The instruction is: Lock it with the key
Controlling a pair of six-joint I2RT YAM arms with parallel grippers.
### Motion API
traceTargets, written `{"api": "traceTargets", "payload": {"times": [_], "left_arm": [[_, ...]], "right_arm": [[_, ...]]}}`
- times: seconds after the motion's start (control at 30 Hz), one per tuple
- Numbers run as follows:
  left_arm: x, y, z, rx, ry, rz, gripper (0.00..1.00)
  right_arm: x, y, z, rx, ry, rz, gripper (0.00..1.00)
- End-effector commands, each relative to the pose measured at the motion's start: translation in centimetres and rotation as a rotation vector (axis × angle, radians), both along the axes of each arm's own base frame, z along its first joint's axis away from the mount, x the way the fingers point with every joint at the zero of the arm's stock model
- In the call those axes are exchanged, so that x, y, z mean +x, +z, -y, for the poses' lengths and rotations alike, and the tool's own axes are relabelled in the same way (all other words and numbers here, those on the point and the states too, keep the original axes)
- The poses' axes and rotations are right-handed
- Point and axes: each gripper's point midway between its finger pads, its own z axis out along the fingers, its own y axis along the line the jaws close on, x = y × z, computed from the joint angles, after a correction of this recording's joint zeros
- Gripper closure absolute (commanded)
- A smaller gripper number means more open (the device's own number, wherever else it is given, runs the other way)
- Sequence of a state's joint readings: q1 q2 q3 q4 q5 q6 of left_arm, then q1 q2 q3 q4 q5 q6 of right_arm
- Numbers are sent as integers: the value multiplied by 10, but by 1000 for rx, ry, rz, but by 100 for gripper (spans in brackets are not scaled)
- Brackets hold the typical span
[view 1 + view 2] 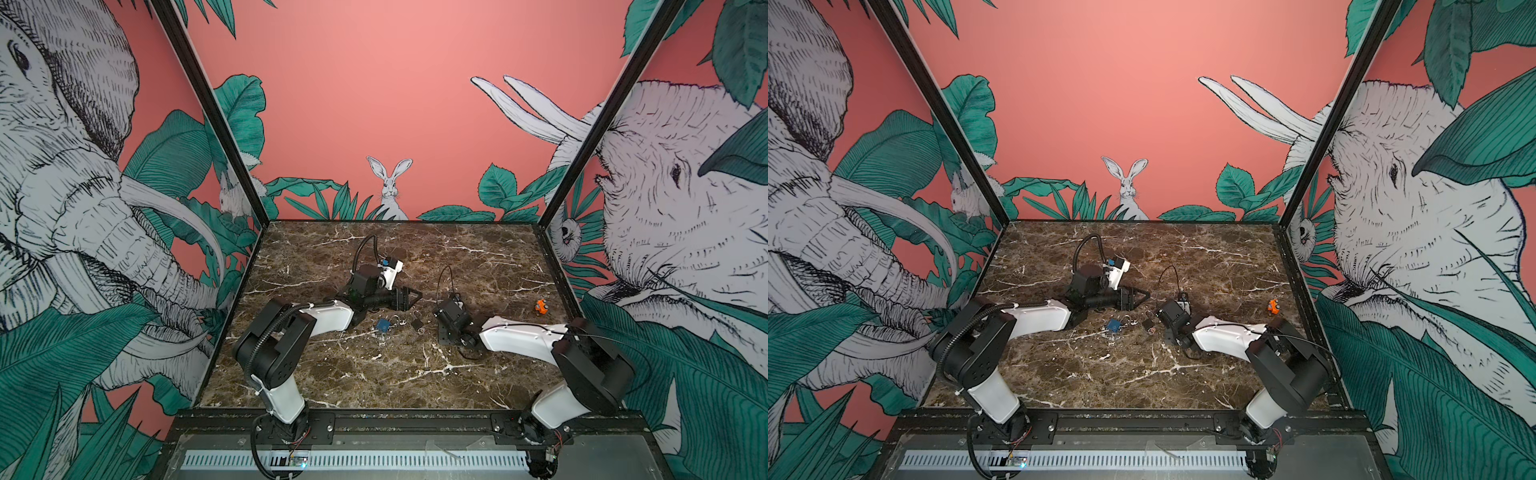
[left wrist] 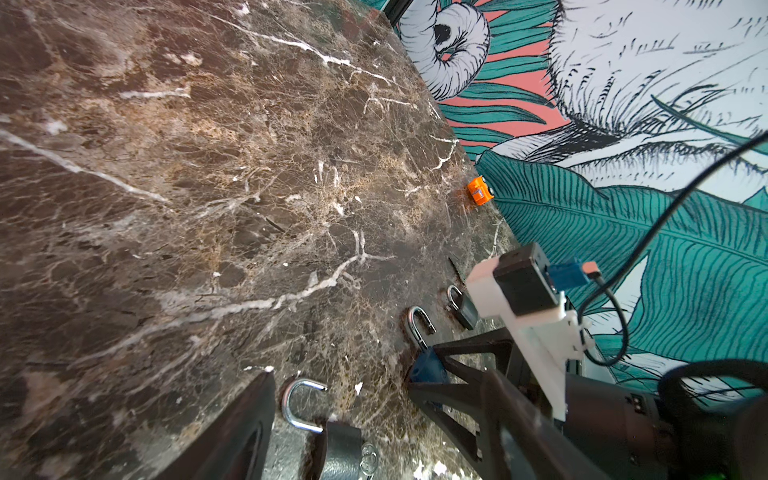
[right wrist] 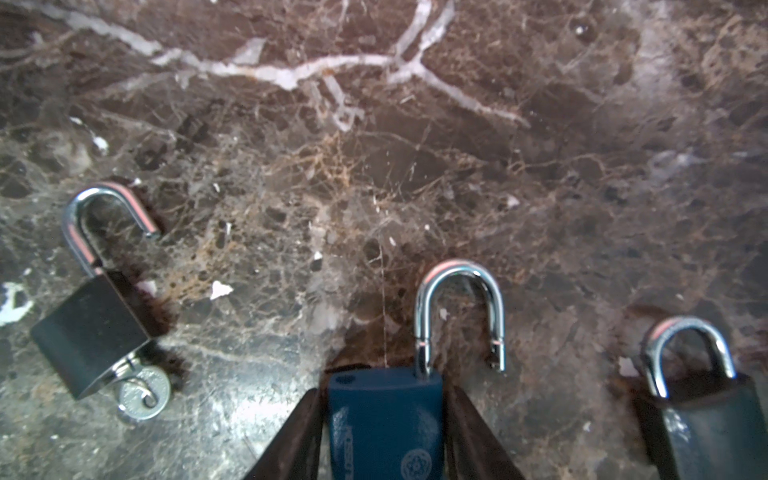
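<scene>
A blue padlock (image 3: pixel 384 419) lies on the marble with its silver shackle (image 3: pixel 459 291) swung open. My right gripper (image 3: pixel 384 399) is closing on its body, one finger at each side. Beside it lies a black padlock (image 3: pixel 89 336), shackle open, with a round-headed key (image 3: pixel 143 392) in its base. In the left wrist view this black padlock (image 2: pixel 338 444) sits below my open left gripper (image 2: pixel 340 382), between its fingers and untouched. The blue padlock (image 2: pixel 428 365) shows behind one left finger. In both top views the right wrist hides it.
A third, dark padlock (image 3: pixel 706 419) with its shackle closed lies on the blue one's other side. An orange toy car (image 1: pixel 540 306) stands near the right wall. A small blue object (image 1: pixel 383 325) lies left of the black padlock (image 1: pixel 417 323). Patterned walls enclose the table.
</scene>
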State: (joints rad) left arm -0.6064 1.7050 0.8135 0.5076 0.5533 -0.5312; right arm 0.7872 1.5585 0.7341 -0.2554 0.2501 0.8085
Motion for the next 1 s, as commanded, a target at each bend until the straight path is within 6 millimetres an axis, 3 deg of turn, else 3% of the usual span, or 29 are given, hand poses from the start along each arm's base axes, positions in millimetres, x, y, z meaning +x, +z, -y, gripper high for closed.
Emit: {"api": "traceTargets", "payload": {"times": [0.0,0.3,0.63,0.87,0.97], "left_arm": [[-2,1,3,-9,-13,0,21],[-4,-3,3,-7,-15,-2,22],[-7,-4,2,2,-21,-15,24],[-10,-16,0,70,-15,-76,28],[-16,-22,5,116,-36,-101,30]], "right_arm": [[-24,-19,10,-65,10,-107,54],[-30,-29,17,-158,18,-131,55],[-25,-24,14,-165,50,-113,66],[-17,-11,3,-143,120,-70,69],[-13,6,-1,-117,148,-26,70]]}}
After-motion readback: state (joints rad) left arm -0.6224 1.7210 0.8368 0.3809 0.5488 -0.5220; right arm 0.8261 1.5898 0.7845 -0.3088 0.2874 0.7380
